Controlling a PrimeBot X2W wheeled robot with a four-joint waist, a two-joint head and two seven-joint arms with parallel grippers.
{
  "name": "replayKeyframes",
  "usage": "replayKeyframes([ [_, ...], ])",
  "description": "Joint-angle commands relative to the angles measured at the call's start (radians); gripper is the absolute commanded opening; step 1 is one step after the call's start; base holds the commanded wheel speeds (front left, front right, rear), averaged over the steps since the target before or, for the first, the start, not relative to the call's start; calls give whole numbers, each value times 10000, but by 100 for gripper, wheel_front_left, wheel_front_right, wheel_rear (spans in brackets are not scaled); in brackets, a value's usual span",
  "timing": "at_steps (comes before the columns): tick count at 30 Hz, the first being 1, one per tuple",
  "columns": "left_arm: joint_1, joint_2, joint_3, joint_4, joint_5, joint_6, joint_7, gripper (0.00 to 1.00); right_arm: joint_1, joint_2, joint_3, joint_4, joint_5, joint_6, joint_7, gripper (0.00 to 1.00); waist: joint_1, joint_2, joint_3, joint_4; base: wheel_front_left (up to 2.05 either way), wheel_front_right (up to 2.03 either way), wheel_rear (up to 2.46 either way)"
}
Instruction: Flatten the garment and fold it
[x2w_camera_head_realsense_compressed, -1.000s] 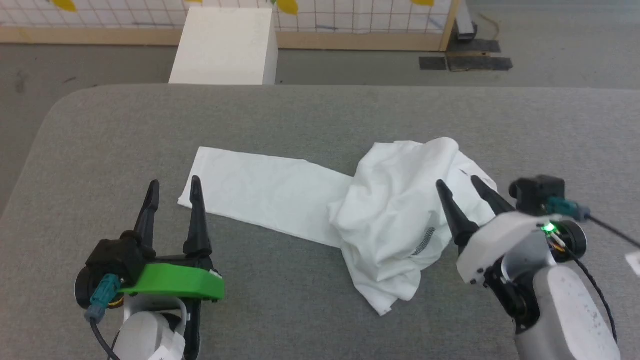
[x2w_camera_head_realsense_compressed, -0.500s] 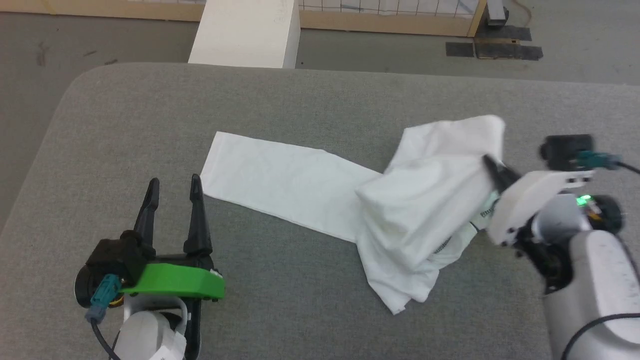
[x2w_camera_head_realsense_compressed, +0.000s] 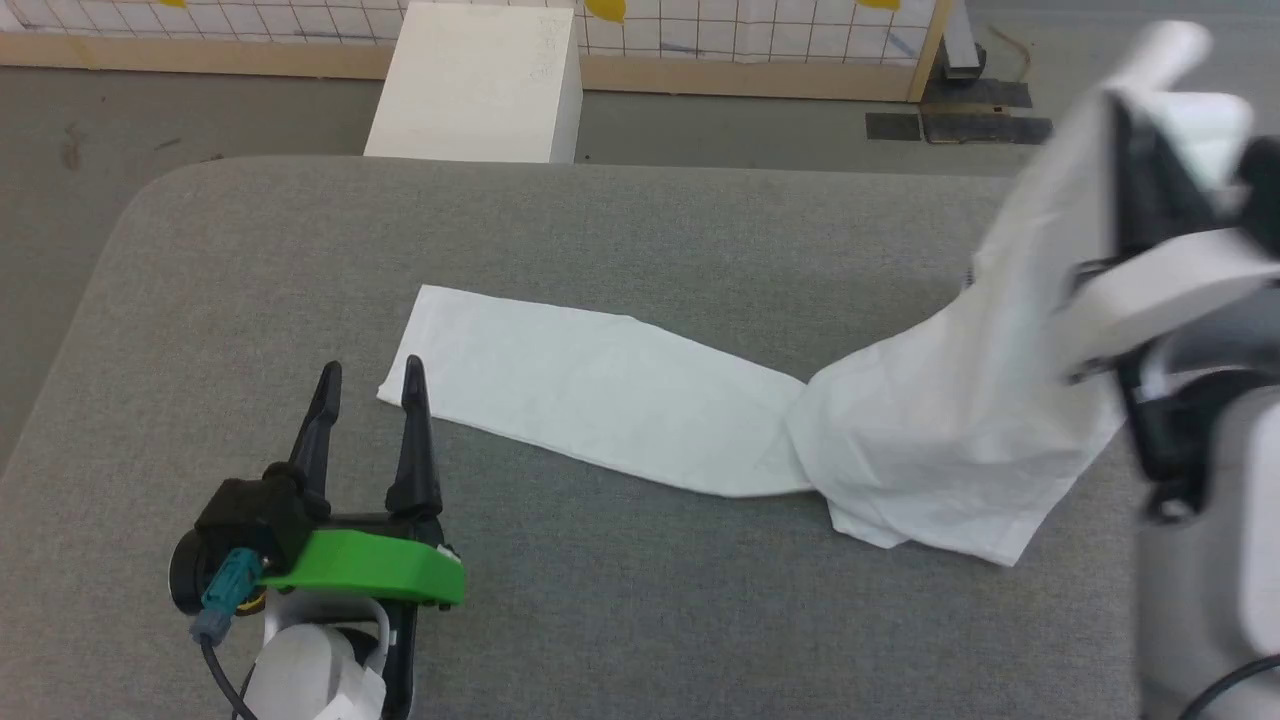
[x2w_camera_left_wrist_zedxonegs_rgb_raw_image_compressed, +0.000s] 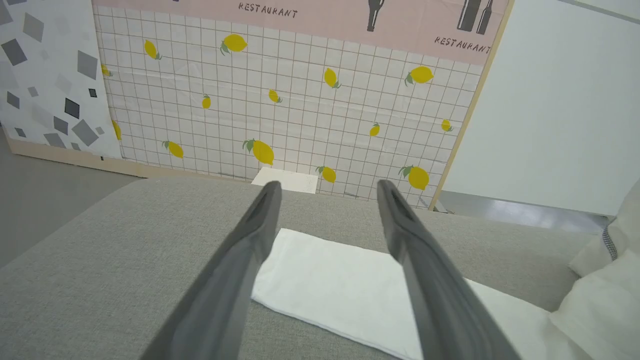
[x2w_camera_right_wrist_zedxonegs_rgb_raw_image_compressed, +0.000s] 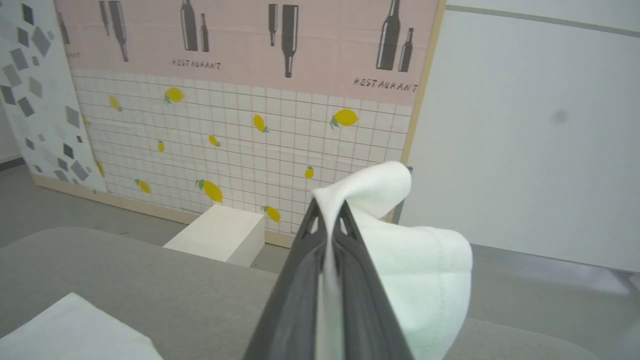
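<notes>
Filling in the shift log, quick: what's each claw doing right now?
Left claw: open, holding nothing.
Right claw: shut on the garment, one part held up in the air.

White garment (x2w_camera_right_wrist_zedxonegs_rgb_raw_image_compressed: 425, 280) between closed jaws

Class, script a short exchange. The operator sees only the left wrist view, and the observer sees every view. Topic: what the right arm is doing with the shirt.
Operator: Is the right gripper holding anything?
Observer: Yes. The right gripper is shut on a fold of the garment, pinched between its fingers.
Operator: Is that end lifted?
Observer: Yes. From the raised grip the cloth drapes down to the table, where its lower corner lies.
</notes>
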Motion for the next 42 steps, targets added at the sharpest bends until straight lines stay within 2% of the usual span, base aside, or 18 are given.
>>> replayKeyframes([
  [1,-7,-29,12,21,-19,-39,-35,100,256,43,804,-142,296,-11,151,0,0,-1,-29,12,0,0,0],
  [7,59,-29,-35,98,-44,-55,-36,100,1563,41,4922,-245,1796,-11,1172,0,0,-1,-52,85,0,0,0],
  [11,26,-29,-61,156,-67,-85,-36,100,2522,-136,6740,387,2582,-11,2011,0,0,-1,-42,156,0,0,0],
  [13,13,-29,-85,180,-86,-84,-36,100,2979,-285,7280,828,3084,-11,2607,0,0,-1,-42,190,0,0,0],
  [14,11,-29,-102,188,-90,-82,-36,100,3124,-384,7480,950,3290,-11,2852,4,0,-1,-45,205,0,0,0],
  [15,10,-29,-116,194,-99,-76,-36,100,3236,-498,7627,973,3529,-11,3001,89,0,-1,-45,216,0,0,0],
  [16,10,-29,-116,192,-103,-68,-36,100,3313,-558,7598,944,3673,-11,3039,100,0,-1,-44,214,0,0,0],
  [18,20,-29,-92,169,-101,-46,-36,100,3421,-634,7290,706,3845,-11,2907,100,0,-1,-45,191,0,0,0],
  [22,27,-29,-47,136,-70,-40,-36,100,3445,-663,5973,-178,3595,-11,1941,100,0,-1,-31,133,0,0,0],
  [25,-6,-29,-28,143,-65,-61,-36,100,3635,-386,4296,-857,3041,-11,719,100,0,-1,-31,102,0,0,0],
  [28,2,-29,-3,125,-58,-44,-36,100,3960,-132,2846,-1079,2391,-11,93,100,0,-1,-39,23,0,0,0],
  [33,-43,-30,-31,98,-68,-37,-36,100,4254,27,1652,-752,1654,-11,513,100,0,-1,26,-66,0,0,0],
  [42,-325,-30,-169,62,-99,-34,-36,100,2733,41,1773,619,1370,-11,2072,100,0,-1,372,8,0,0,0],
])
